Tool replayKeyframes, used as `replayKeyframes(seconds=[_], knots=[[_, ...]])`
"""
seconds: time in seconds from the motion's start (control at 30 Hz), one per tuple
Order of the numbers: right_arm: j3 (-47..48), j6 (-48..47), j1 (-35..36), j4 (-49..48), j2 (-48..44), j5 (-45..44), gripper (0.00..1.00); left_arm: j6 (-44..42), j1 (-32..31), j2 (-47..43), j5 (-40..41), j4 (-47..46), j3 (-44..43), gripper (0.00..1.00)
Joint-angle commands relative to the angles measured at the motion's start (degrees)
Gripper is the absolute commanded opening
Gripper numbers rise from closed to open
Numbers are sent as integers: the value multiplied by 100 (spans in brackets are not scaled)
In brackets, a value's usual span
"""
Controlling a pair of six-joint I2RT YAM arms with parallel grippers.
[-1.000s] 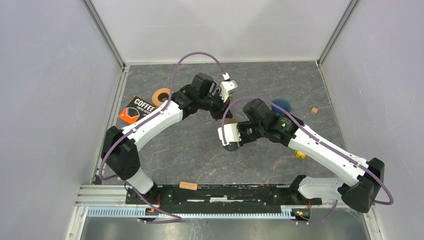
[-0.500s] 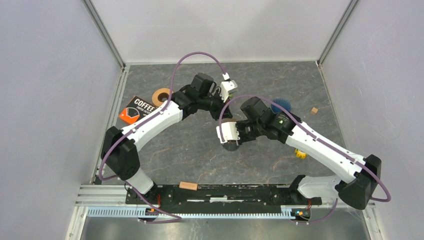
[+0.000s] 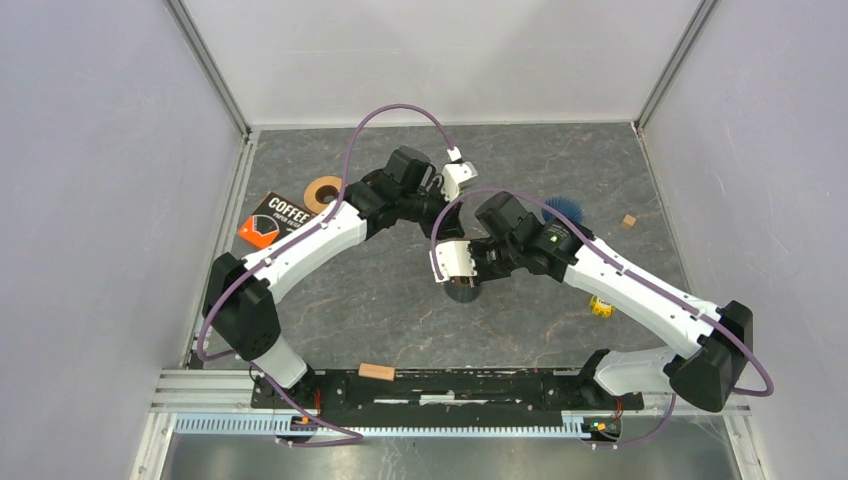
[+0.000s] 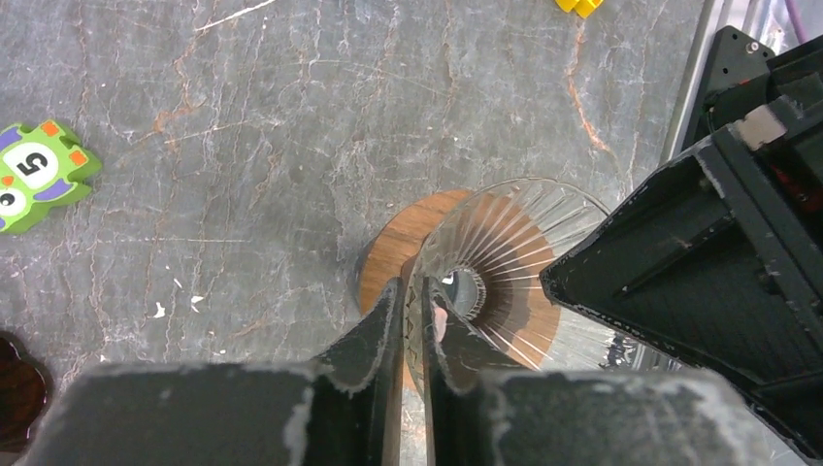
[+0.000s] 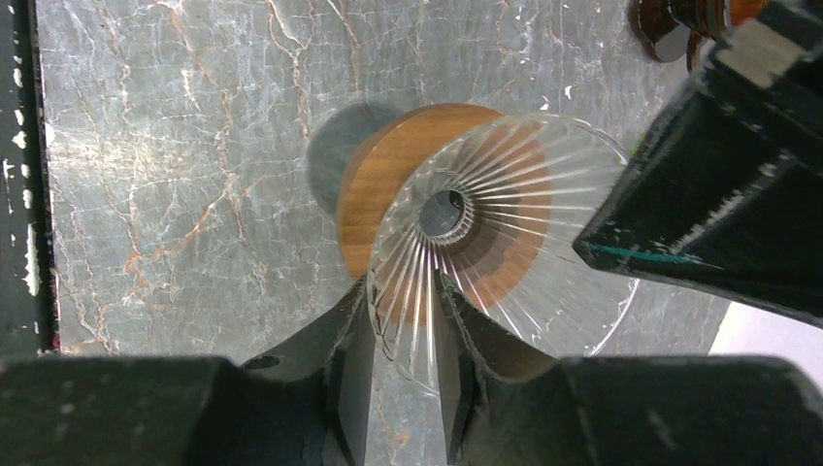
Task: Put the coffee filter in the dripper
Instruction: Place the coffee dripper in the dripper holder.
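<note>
Right arm (image 3: 620,282) edged left; left jaws, right jaws straddle dripper (image 4: 519,238) rim.

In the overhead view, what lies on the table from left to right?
Coffee filter pack, brown ring, glass dripper, blue ribbed object, yellow piece, small wooden cube.

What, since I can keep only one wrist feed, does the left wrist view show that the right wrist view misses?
Only the left wrist view shows a green numbered puzzle piece and a yellow block. Only the right wrist view shows a black rail along its left edge. Both show the ribbed glass dripper on its round wooden base, with no filter inside. Each also shows its own end effector straddling the rim: the left end effector and the right end effector.
</note>
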State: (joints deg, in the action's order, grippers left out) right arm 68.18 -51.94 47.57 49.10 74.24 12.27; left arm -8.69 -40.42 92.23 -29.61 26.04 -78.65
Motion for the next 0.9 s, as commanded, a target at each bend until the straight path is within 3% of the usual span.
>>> replayKeyframes(seconds=[0.0, 0.13, 0.43, 0.87], knots=[[378, -66, -59, -62, -2, -249, 35, -269, -132, 241, 315, 1007, 105, 20], [345, -59, -67, -67, -49, -200, 37, -262, -128, 200, 332, 1017, 44, 29], [124, -62, -63, -63, -199, -166, 34, -264, -124, 160, 376, 1119, -178, 36], [-194, -79, -57, -133, -370, -133, 12, -228, -124, 147, 395, 1333, -517, 46]])
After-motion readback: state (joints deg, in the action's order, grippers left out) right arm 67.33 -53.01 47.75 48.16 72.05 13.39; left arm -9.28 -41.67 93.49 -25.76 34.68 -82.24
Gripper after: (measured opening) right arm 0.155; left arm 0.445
